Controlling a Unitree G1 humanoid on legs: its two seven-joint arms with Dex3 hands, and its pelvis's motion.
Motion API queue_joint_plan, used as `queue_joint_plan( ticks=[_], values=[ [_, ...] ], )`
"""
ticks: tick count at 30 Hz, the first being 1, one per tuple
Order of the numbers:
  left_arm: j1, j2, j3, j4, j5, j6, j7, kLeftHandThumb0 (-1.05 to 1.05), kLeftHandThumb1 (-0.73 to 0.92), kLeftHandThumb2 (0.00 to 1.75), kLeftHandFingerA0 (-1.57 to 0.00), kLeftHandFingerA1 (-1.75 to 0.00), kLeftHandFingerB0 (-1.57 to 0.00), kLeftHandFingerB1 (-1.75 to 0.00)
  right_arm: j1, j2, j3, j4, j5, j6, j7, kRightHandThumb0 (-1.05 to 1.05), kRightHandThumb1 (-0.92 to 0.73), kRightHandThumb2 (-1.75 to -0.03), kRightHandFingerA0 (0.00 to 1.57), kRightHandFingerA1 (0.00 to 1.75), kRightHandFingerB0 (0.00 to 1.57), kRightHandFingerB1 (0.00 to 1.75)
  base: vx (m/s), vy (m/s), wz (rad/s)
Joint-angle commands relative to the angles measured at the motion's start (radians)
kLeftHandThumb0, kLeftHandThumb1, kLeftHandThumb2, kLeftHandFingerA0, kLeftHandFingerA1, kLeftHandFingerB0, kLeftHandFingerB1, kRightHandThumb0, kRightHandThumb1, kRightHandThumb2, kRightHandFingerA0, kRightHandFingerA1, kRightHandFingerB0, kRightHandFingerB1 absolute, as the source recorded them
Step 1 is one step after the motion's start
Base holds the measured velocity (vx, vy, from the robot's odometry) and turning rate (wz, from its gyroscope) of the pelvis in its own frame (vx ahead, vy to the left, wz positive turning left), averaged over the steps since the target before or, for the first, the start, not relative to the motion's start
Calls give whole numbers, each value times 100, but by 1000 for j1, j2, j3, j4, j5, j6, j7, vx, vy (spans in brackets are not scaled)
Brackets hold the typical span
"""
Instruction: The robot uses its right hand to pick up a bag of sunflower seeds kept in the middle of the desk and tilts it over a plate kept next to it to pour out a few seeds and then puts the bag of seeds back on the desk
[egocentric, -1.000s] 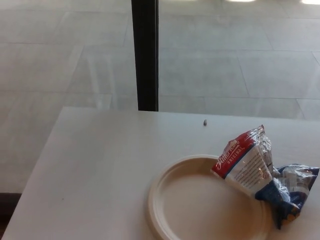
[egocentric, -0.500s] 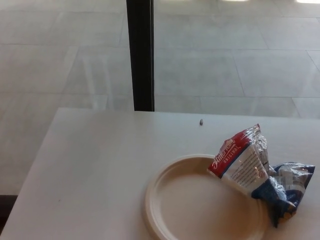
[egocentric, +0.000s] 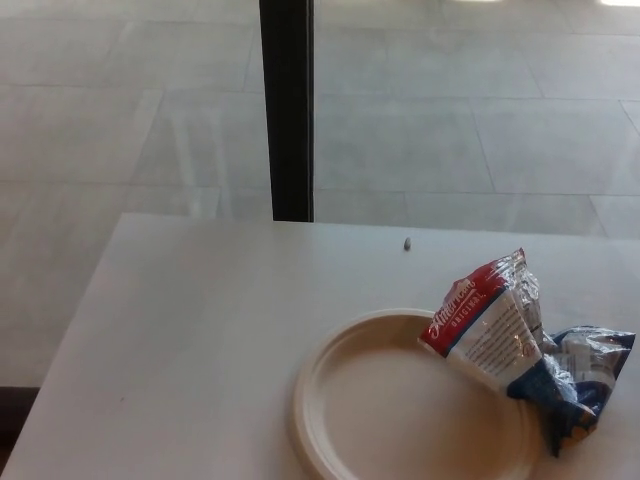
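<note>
we look down on a pale desk (egocentric: 200, 340) that fills most of the view, with tiled floor and a dark post (egocentric: 288, 110) beyond its far edge. on the near right part of the desk sits the plate (egocentric: 330, 400), round, cream and bare as far as we can see; no seeds show in it. we judge it lies there so a short tilt from the bag's spot will reach it.

the bag (egocentric: 515, 345) lies at the plate's right side, crumpled, its red-and-white top end leaning over the rim and its blue end on the desk, well toward the right edge. that keeps it on the side our right hand would come from, and its top end already points over the plate.

1 small dark speck (egocentric: 407, 243), perhaps a stray seed, lies alone near the far edge, well apart from the plate.

neither of our 2 hands shows, so we cannot tell whether they are spread or closed; nothing grips the bag.
</note>
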Motion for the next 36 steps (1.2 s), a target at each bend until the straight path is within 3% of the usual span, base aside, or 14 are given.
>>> queue_joint_plan(
  ticks=[1, 15, 17, 18, 22, 23, 24, 25, 26, 28, 30, 31, 32, 36],
  values=[
    [25, 25, -28, 3, 2, -53, -21, -70, 75, 63, -47, -53, -40, -39, -42, -127, 281, -7, -347, 42, 105, -95, -60, -100, 0, 6, 12, 23, 0, 0, 0],
    [49, 27, -35, 4, -10, -44, -39, -70, 74, 62, -40, -51, -37, -38, -151, -167, 396, 108, -427, -19, 87, -89, -58, -96, 2, 44, 11, 27, 0, 0, 0],
    [47, 26, -33, 4, -14, -39, -35, -71, 73, 62, -39, -51, -37, -38, -164, -168, 411, 112, -442, -14, 84, -85, -72, -62, 7, 45, 11, 26, 0, 0, 0],
    [49, 25, -39, 2, -7, -51, -36, -77, 62, 72, -37, -54, -33, -42, -168, -165, 415, 109, -442, -4, 83, -80, -53, -96, 1, 50, 9, 33, 0, 0, 0],
    [50, 28, -45, 2, -7, -53, -32, -74, 73, 62, -41, -53, -38, -38, -195, -148, 434, 127, -459, 1, 77, -90, -59, -98, 5, 51, 1, 34, 0, 0, 0],
    [51, 29, -47, 2, -7, -52, -30, -76, 73, 62, -41, -53, -39, -38, -197, -140, 439, 130, -464, -7, 72, -83, -70, -59, 11, 45, 13, 27, 0, 0, 0],
    [51, 29, -48, 2, -7, -53, -30, -76, 73, 62, -41, -53, -39, -38, -197, -140, 438, 131, -466, -8, 72, -83, -70, -59, 11, 45, 13, 27, 0, 0, 0],
    [53, 30, -51, 3, -6, -51, -33, -81, 61, 74, -38, -56, -35, -43, -200, -129, 439, 135, -460, -11, 78, -84, -55, -95, 0, 48, 13, 40, 0, 0, 0],
    [56, 29, -56, 2, -2, -56, -33, -81, 63, 72, -37, -54, -34, -42, -202, -119, 450, 131, -470, -16, 80, -79, -68, -62, 8, 41, 16, 28, 0, 0, 0],
    [58, 31, -63, 4, -1, -59, -36, -81, 63, 72, -36, -53, -33, -41, -202, -113, 459, 124, -491, -14, 82, -82, -54, -93, 3, 45, 8, 42, 0, 0, 0],
    [62, 28, -73, 1, 4, -68, -34, -79, 73, 62, -40, -53, -37, -37, -203, -109, 472, 116, -505, -1, 90, -85, -56, -92, 4, 43, 10, 42, 0, 0, 0],
    [64, 27, -81, -2, 7, -74, -23, -79, 73, 62, -43, -54, -39, -38, -214, -97, 496, 133, -535, 3, 85, -39, -34, -97, 3, 53, 0, 49, 0, 0, 0],
    [64, 28, -82, 1, 4, -73, -25, -80, 72, 62, -43, -53, -39, -37, -219, -91, 502, 144, -544, 7, 84, -79, -69, -61, 12, 43, 19, 29, 0, 0, 0],
    [66, 30, -95, 8, 6, -86, -17, -82, 72, 62, -46, -52, -40, -37, -232, -77, 518, 183, -574, 19, 81, -81, -70, -61, 14, 43, 20, 29, 0, 0, 0]
  ],
)
